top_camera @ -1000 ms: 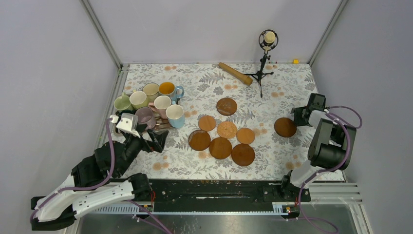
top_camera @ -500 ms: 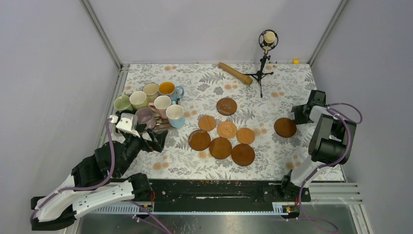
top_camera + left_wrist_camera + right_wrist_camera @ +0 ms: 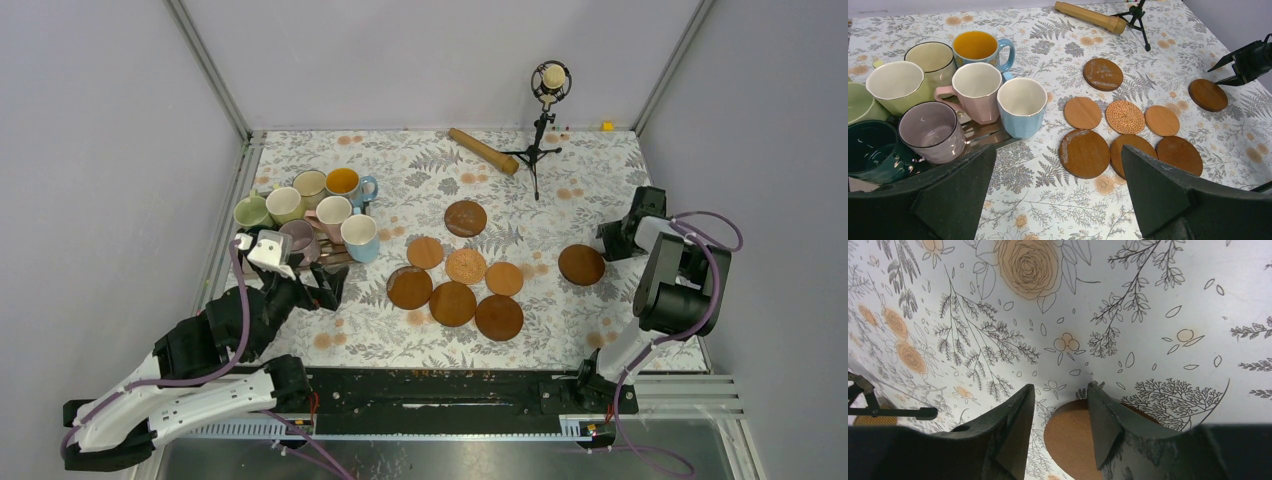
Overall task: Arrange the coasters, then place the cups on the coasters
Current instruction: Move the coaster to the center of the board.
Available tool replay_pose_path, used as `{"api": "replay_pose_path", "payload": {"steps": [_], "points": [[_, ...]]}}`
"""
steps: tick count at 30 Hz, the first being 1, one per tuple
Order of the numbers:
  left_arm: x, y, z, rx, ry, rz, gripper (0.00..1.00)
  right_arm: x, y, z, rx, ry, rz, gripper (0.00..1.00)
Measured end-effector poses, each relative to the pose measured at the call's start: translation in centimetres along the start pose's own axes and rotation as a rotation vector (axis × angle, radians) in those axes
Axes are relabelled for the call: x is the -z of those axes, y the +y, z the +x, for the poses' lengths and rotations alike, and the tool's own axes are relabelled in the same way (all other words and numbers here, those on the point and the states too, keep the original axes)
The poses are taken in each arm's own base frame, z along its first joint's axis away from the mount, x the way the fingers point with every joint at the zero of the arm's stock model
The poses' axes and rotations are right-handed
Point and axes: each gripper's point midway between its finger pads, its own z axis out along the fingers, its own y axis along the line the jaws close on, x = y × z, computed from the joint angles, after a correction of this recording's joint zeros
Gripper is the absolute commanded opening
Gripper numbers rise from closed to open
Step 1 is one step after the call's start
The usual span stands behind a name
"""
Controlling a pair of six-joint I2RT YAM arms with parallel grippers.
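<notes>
Several cups stand bunched at the left, among them the light blue cup (image 3: 359, 237) (image 3: 1022, 105), the pink cup (image 3: 975, 90) and the mauve cup (image 3: 930, 130). Seven brown and tan coasters (image 3: 452, 303) lie clustered mid-table. One dark coaster (image 3: 582, 265) (image 3: 1208, 95) (image 3: 1073, 440) lies apart at the right. My left gripper (image 3: 318, 283) (image 3: 1058, 150) hovers wide open just in front of the cups, holding nothing. My right gripper (image 3: 612, 240) (image 3: 1060, 386) stands low at the lone coaster's far right edge, jaws partly apart and nothing clamped.
The cups sit on a shiny tray (image 3: 983, 134). A microphone on a tripod (image 3: 546, 95) and a wooden roller (image 3: 483, 150) stand at the back. Enclosure walls close in on the left, right and rear.
The lone coaster has slid slightly toward the near left, with the right gripper shifting beside it. My left arm has barely moved, still open.
</notes>
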Motion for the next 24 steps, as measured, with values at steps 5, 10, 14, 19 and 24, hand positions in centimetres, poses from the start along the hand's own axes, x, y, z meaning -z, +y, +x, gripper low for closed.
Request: {"api": "replay_pose_path", "payload": {"steps": [5,10,14,19,24], "points": [[0.0,0.0,0.0,-0.003,0.0,0.0,0.99,0.3,0.0,1.0,0.093,0.023,0.0,0.5],[0.0,0.0,0.0,-0.003,0.0,0.0,0.99,1.0,1.0,3.4,0.24,0.075,0.003,0.49],[0.0,0.0,0.0,-0.003,0.0,0.001,0.99,1.1,0.8,5.0,0.299,0.131,0.0,0.46],[0.2,0.1,-0.2,0.005,-0.008,0.004,0.99,1.3,0.0,6.1,0.356,0.18,0.015,0.46],[0.4,0.2,-0.4,0.015,-0.018,0.008,0.98,1.6,-0.4,6.7,0.401,0.198,0.023,0.45]]}}
